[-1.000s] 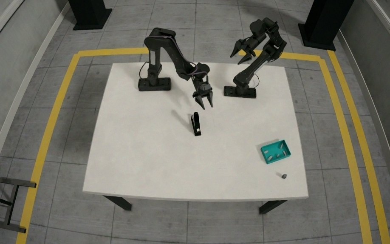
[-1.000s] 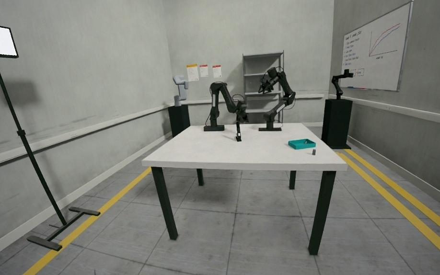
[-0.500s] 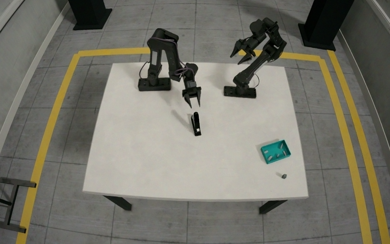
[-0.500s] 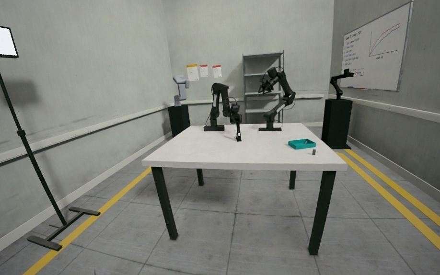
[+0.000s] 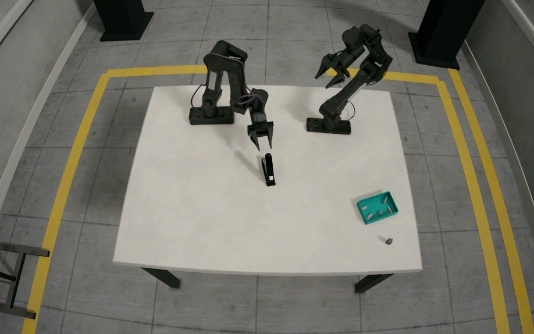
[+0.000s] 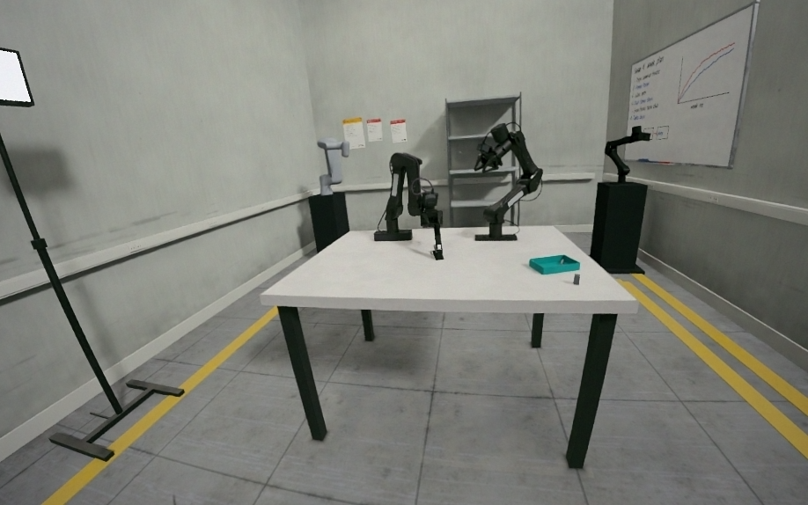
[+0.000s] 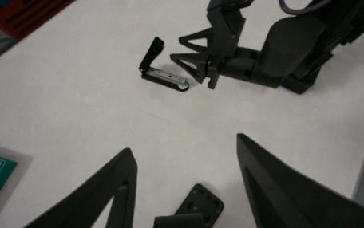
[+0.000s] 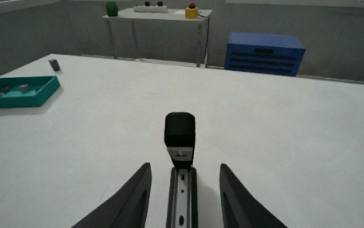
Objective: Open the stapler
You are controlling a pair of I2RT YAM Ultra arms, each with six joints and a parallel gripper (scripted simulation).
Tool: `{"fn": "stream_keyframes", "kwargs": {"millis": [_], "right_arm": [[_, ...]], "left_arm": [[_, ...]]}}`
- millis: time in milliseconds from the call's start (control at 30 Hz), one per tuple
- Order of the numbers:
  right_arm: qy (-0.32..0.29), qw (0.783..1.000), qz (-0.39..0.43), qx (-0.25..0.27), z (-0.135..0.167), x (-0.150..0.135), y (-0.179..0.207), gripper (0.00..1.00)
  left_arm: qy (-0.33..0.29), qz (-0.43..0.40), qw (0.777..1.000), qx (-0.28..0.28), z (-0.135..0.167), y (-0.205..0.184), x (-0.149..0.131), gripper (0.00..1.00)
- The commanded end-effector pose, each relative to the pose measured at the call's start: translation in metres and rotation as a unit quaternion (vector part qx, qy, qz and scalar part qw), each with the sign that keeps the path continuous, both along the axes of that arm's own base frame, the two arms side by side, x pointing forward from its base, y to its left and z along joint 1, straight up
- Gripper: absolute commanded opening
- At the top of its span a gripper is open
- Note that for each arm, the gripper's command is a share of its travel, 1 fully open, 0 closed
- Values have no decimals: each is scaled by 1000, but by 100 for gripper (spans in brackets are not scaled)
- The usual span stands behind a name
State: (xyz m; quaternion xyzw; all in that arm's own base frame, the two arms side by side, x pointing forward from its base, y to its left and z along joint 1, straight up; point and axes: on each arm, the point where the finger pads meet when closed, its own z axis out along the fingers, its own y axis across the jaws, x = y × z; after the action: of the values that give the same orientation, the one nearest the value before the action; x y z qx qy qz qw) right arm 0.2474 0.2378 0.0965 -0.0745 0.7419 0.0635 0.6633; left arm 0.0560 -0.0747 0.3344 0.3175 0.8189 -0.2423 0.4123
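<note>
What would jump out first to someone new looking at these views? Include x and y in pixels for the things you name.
Probably the black stapler (image 5: 269, 167) (image 6: 438, 254) (image 7: 161, 76) (image 8: 182, 191), near mid-table with its cover swung up, and the right end effector (image 5: 264, 149) (image 6: 437, 242) (image 7: 174, 48) (image 8: 185, 170), open at its end away from the hinge. Next, the teal tray (image 5: 381, 219) (image 6: 554, 269) (image 7: 5, 169) (image 8: 24, 101) of small pieces, the table's brightest color. The left end effector (image 5: 321, 82) (image 6: 480, 169) (image 7: 183, 149) hangs open, high beyond the table edge.

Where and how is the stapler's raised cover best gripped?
Probably near the free upper end of the raised cover, coming from the side opposite the hinge and closing across its width: the cover is narrow, rises from that hinge, and both flanks are exposed.
</note>
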Motion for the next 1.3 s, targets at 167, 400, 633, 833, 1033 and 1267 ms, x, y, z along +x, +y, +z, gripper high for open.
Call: {"fn": "stream_keyframes", "kwargs": {"millis": [167,400,633,833,1033,1267], "right_arm": [[-8,1000,3,13,6,14,9,46],[-8,1000,3,13,5,24,11,46],[-9,1000,3,12,5,31,12,46],[-8,1000,3,11,3,40,14,46],[-8,1000,3,10,2,47,15,46],[-8,1000,1,12,3,47,14,46]], "left_arm": [[-7,2,1000,-9,8,2,-1,55],[-7,2,1000,-9,8,2,-1,55],[-7,2,1000,-9,8,2,-1,55],[-7,2,1000,-9,8,2,-1,55],[-7,2,1000,-9,8,2,-1,55],[-7,2,1000,-9,8,2,-1,55]]}}
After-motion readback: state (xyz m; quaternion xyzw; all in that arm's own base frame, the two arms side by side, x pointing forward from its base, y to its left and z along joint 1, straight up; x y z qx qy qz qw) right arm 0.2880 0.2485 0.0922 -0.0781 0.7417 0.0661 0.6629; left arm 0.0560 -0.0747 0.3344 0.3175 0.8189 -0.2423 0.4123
